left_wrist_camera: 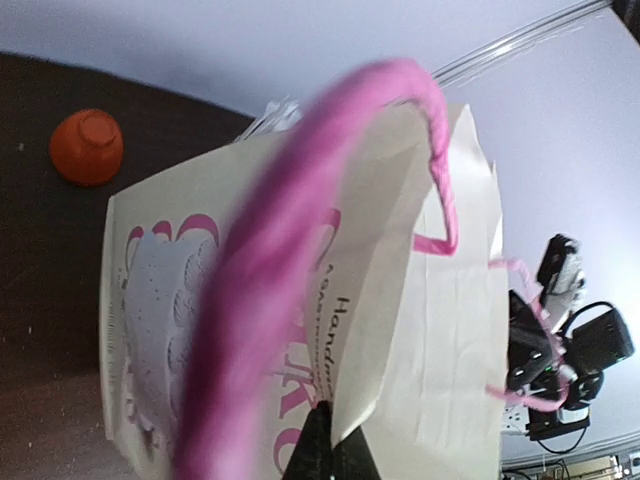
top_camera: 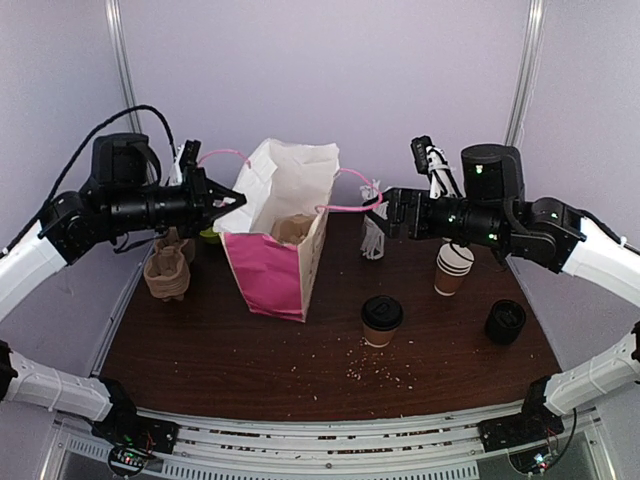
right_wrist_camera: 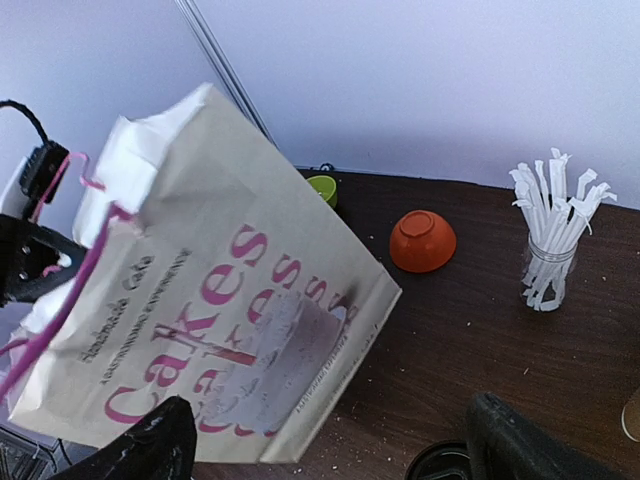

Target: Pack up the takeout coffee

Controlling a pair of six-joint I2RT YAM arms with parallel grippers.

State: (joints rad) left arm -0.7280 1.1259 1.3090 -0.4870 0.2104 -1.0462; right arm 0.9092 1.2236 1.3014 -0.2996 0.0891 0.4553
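Note:
The takeout coffee [top_camera: 381, 320], a brown paper cup with a black lid, stands on the dark table in front of the bag's right side. Its lid [right_wrist_camera: 445, 465] shows at the bottom edge of the right wrist view. The white and pink paper bag [top_camera: 275, 240] stands open at the middle. My left gripper [top_camera: 235, 200] is shut on the bag's left rim, and its fingertips [left_wrist_camera: 330, 440] pinch the paper edge below the pink handle [left_wrist_camera: 300, 230]. My right gripper [top_camera: 378, 215] hovers open by the bag's right handle, above the table, with nothing between its fingers [right_wrist_camera: 140, 450].
A brown pulp carrier [top_camera: 293, 230] lies inside the bag, and more carriers [top_camera: 167, 270] stand left of it. A glass of wrapped straws [top_camera: 373, 238], lidless striped cups [top_camera: 453, 268] and a black stack of lids [top_camera: 506, 322] stand on the right. An orange bowl [right_wrist_camera: 422, 241] sits behind the bag.

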